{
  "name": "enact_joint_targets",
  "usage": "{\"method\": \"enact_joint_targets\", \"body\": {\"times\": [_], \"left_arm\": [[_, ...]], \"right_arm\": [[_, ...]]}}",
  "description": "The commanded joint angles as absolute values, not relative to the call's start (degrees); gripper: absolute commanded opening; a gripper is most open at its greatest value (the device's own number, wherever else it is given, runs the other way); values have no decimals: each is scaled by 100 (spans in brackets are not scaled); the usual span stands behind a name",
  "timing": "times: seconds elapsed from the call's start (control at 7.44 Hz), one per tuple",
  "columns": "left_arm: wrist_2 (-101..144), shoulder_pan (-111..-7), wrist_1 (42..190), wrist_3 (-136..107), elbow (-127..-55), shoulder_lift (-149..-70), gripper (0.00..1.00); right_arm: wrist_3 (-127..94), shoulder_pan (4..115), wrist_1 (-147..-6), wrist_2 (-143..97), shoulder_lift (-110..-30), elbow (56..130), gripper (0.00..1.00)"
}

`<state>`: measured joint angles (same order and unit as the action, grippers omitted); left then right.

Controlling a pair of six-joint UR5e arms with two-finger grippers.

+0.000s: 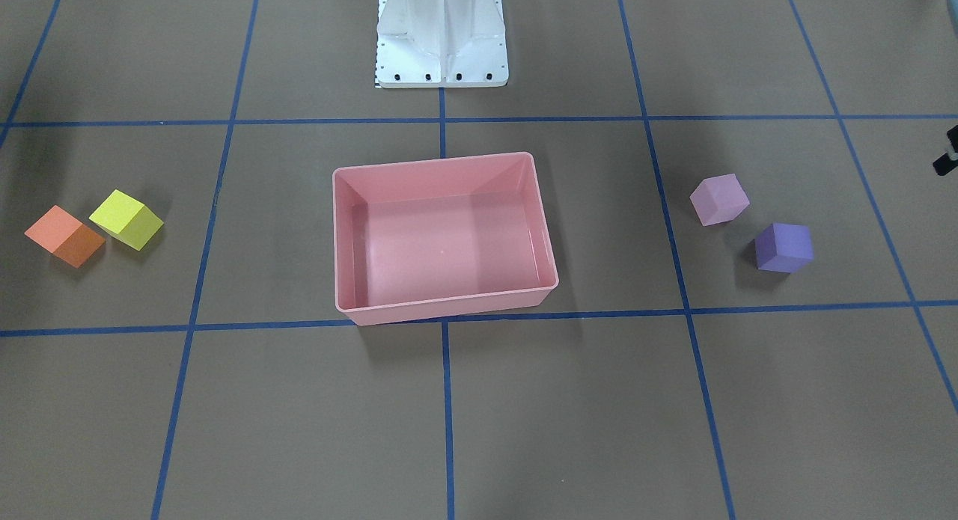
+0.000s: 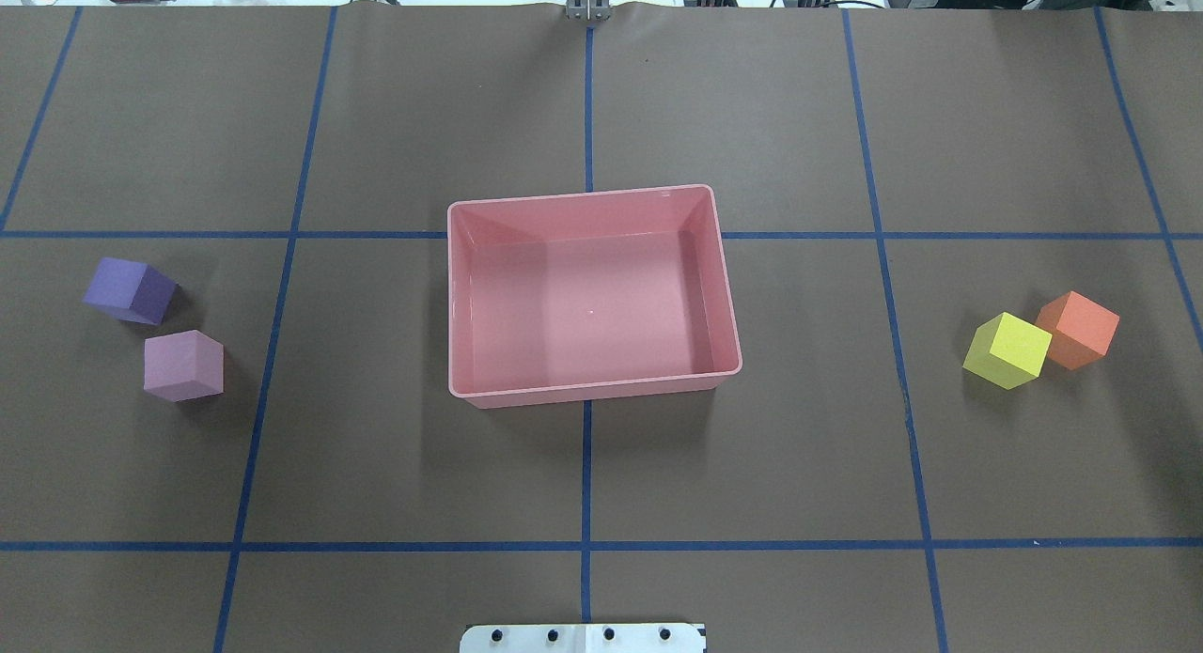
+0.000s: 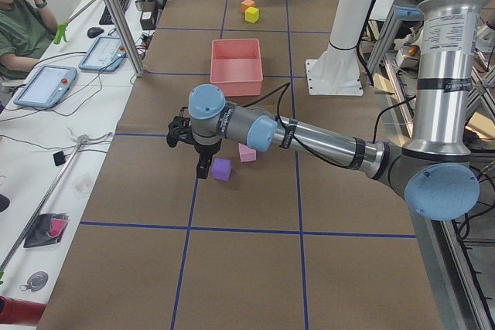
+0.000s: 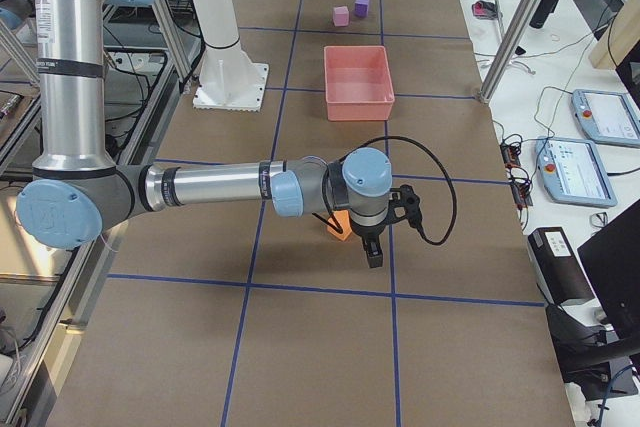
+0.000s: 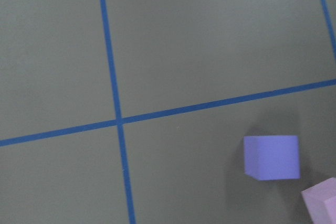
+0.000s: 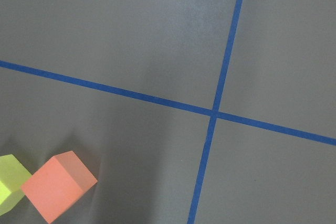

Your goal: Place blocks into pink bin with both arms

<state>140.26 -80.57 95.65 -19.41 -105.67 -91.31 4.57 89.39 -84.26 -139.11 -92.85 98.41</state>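
Note:
The pink bin (image 2: 592, 390) sits empty at the table's middle, also in the front view (image 1: 445, 310). The purple block (image 2: 130, 291) and the pale pink-lilac block (image 2: 183, 365) lie left of it. The yellow block (image 2: 1007, 350) and the orange block (image 2: 1079, 329) lie right of it, touching. My left gripper (image 3: 203, 168) hangs high above the table, off to the side of the purple block (image 3: 221, 168). My right gripper (image 4: 372, 252) hangs high above the table, off to the side of the orange block (image 4: 340, 228). I cannot tell whether either gripper is open or shut. The left wrist view shows the purple block (image 5: 272, 157), the right wrist view the orange block (image 6: 58, 184).
The white base pedestal (image 1: 441, 49) stands behind the bin. Blue tape lines grid the brown table. A seated operator (image 3: 15, 21), tablets (image 3: 46, 86) and metal posts (image 3: 116, 13) line the far side of the table.

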Motion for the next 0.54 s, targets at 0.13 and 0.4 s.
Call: {"method": "enact_joint_targets", "body": {"times": [0.13, 0.4], "left_arm": [[12750, -6325, 10780, -5003, -11002, -9081, 100], [11939, -5384, 11361, -6225, -11074, -8887, 100]], "right_arm": [[-50, 8807, -8121, -14027, -9308, 9799, 100], [-88, 8789, -8033, -14351, -9308, 9817, 100]]}}
